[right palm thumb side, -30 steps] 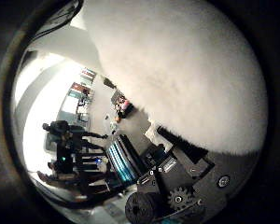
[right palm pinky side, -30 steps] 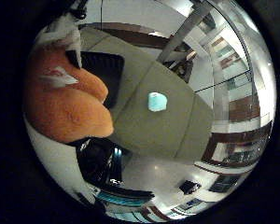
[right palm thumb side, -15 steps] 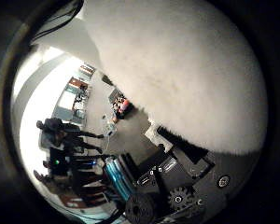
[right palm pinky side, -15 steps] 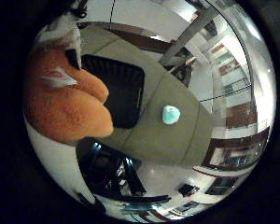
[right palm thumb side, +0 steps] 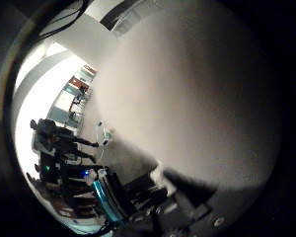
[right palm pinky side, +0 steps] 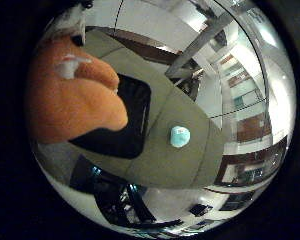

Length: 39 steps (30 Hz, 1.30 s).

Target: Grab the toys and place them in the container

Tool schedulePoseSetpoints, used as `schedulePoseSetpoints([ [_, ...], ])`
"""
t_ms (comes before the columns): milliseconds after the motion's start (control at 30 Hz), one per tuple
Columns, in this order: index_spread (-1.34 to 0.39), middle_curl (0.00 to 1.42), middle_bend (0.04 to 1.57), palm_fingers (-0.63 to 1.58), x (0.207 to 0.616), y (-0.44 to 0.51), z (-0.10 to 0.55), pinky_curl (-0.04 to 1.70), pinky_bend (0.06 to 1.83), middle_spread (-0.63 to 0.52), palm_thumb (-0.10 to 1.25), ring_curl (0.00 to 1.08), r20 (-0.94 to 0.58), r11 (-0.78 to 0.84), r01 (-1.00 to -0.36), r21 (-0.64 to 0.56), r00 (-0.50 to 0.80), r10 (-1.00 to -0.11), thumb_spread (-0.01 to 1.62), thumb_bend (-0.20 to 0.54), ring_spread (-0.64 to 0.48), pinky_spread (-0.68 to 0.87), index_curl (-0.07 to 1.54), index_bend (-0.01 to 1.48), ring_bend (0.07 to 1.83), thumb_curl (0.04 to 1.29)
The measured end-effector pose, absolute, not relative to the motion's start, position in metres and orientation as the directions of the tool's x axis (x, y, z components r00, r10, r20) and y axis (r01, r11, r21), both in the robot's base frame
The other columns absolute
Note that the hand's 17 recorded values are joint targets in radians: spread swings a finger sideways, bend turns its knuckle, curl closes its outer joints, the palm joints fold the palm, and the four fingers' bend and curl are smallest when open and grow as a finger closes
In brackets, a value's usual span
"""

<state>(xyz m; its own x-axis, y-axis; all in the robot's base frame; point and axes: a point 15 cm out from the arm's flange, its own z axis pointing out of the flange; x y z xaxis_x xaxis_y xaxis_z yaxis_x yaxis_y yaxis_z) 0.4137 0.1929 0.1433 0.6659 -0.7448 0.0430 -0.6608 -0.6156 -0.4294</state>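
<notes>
An orange plush toy (right palm pinky side: pixel 75 105) with a white tag sits right against my palm, high above the table. Its pale furry side (right palm thumb side: pixel 197 98) fills most of the thumb side view. My right hand (right palm thumb side: pixel 187 212) shows as dark geared parts beside the fur, with a pale finger (right palm pinky side: pixel 70 22) over the toy, so it is shut on the plush. Below, a black rectangular container (right palm pinky side: pixel 127 125) lies on the grey-green table (right palm pinky side: pixel 175 165), partly hidden by the plush. A small teal toy (right palm pinky side: pixel 180 136) rests on the table just beside the container.
The table's edge runs past the teal toy, with floor beyond. Dark frames and equipment (right palm pinky side: pixel 115 195) stand off the table's near side. A metal beam (right palm pinky side: pixel 205 37) crosses behind the table. Dark stands (right palm thumb side: pixel 59 148) are on the floor farther off.
The whole view has shifted with the hand: the container now shows fuller and nearer the middle, and the teal toy lower. The plush stays pressed to the palm and fills more of the thumb side view.
</notes>
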Motion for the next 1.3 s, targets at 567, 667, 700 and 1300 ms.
schedulePoseSetpoints([
  [567,-0.46,0.35,0.19,0.11,0.414,0.202,0.13,0.29,0.51,-0.07,0.67,0.28,0.062,-0.662,-0.63,-0.406,0.704,-0.707,1.1,-0.025,0.06,0.32,0.39,0.19,0.36,0.39],
  [667,-0.45,0.34,0.18,0.12,0.42,0.188,0.131,0.27,0.51,-0.07,0.65,0.27,0.067,-0.651,-0.642,-0.405,0.689,-0.722,1.1,-0.026,0.07,0.33,0.36,0.18,0.35,0.38],
  [700,-0.45,0.33,0.18,0.12,0.425,0.178,0.133,0.26,0.51,-0.07,0.64,0.27,0.073,-0.643,-0.649,-0.407,0.678,-0.731,1.1,-0.026,0.07,0.33,0.36,0.18,0.34,0.38],
  [1300,-0.43,0.31,0.19,0.16,0.469,-0.086,0.135,0.16,0.53,-0.04,0.6,0.26,0.16,-0.5,-0.798,-0.336,0.474,-0.866,1.11,-0.022,0.09,0.31,0.32,0.18,0.32,0.35],
])
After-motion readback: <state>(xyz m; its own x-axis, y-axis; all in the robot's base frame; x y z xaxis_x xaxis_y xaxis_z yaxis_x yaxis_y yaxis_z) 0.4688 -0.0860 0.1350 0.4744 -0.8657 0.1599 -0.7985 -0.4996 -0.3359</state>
